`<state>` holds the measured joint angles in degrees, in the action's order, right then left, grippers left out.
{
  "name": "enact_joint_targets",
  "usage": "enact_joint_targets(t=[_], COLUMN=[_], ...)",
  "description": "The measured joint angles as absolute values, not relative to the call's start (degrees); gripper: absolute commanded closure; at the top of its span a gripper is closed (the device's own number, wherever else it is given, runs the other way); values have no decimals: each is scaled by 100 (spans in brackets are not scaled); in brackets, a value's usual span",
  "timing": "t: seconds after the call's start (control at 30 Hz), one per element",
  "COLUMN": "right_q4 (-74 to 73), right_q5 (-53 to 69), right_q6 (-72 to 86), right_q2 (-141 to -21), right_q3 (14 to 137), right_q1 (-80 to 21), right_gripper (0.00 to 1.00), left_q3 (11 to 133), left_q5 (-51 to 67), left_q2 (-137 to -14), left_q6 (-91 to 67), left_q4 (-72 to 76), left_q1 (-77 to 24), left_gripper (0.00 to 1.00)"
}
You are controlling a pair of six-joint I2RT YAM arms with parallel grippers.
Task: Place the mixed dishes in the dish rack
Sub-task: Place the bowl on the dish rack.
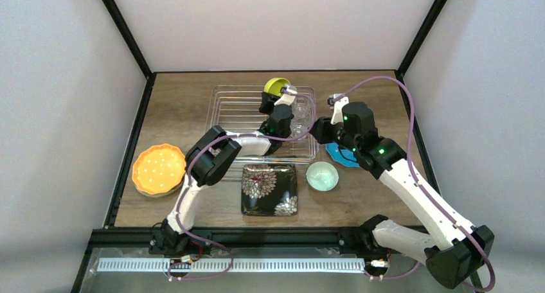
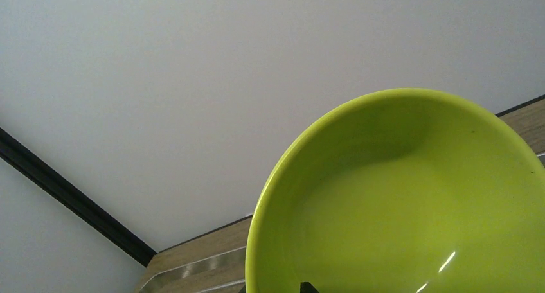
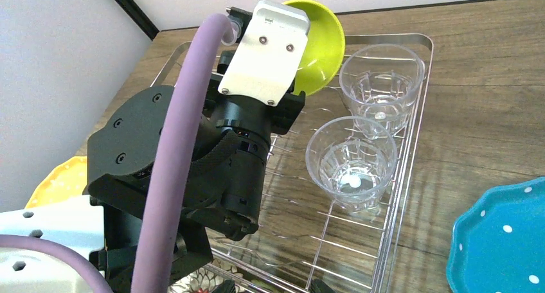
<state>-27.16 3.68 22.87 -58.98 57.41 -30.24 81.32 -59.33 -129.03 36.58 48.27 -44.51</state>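
My left gripper is clamped on the rim of the yellow-green bowl. It holds the bowl tipped on edge above the far side of the dish rack, probably so the bowl can stand leaning rather than lie flat. My right gripper hangs with jaws apart at the rack's right edge (nothing in it). Inside the rack, the near glass cup and the far glass cup stand upright, side by side. Outside it, on the table, lie the orange plate, black square plate, mint bowl and blue plate.
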Motion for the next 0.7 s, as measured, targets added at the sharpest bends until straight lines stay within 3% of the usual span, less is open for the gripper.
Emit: enact_joint_targets(t=[0.37,0.7], right_q4=[-2714,-2716], right_q5=[379,384], right_q6=[2292,2296], right_q2=[-5854,-5819], right_q3=[5664,5664], right_q1=[-3026,-3026], right_gripper=[31,31], left_q3=[8132,8178], left_q5=[-5931,-5852], left_q2=[-12903,-12905], left_q6=[3658,3658], left_q4=[4818,4801], left_q1=[-4458,-4464], left_gripper=[62,78])
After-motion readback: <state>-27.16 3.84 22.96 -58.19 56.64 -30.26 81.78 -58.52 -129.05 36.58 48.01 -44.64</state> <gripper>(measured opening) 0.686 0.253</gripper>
